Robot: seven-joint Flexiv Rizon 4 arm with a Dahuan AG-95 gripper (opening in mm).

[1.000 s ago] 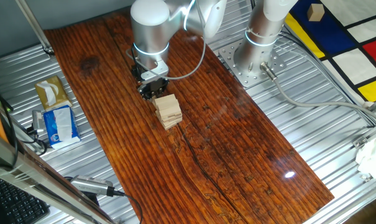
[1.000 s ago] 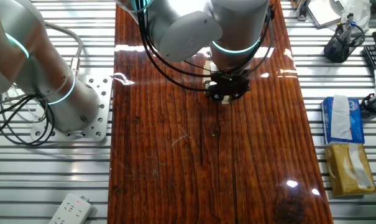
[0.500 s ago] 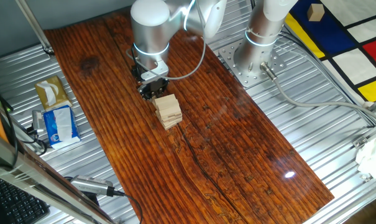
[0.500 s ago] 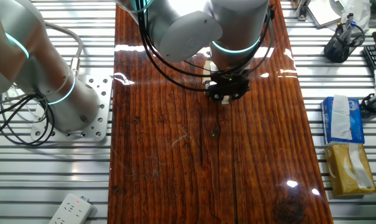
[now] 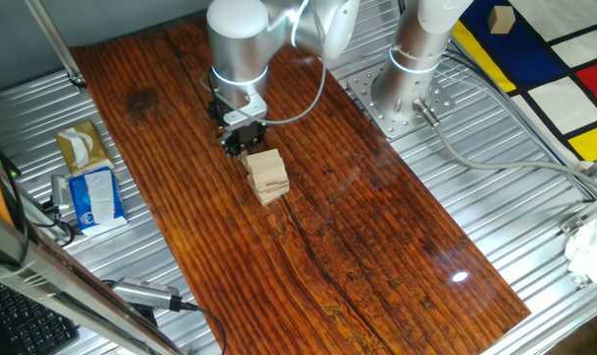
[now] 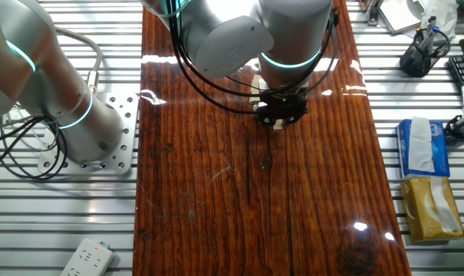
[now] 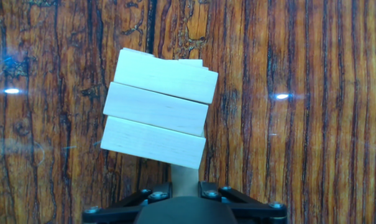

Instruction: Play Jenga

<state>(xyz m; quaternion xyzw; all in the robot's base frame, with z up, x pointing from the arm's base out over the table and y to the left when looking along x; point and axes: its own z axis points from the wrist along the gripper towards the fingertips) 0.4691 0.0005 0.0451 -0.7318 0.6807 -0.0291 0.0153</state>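
Jenga tower (image 7: 156,118) upright on bench (image 5: 377,227); tool (image 7: 186,186) at its 6 o'clock, clamped on one protruding block (image 7: 186,177), presumably for extraction.

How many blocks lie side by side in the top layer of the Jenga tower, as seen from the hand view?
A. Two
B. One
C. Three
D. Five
C: the hand view looks down on the tower and shows three pale blocks lying side by side across its top, with a lower block poking out toward the gripper.
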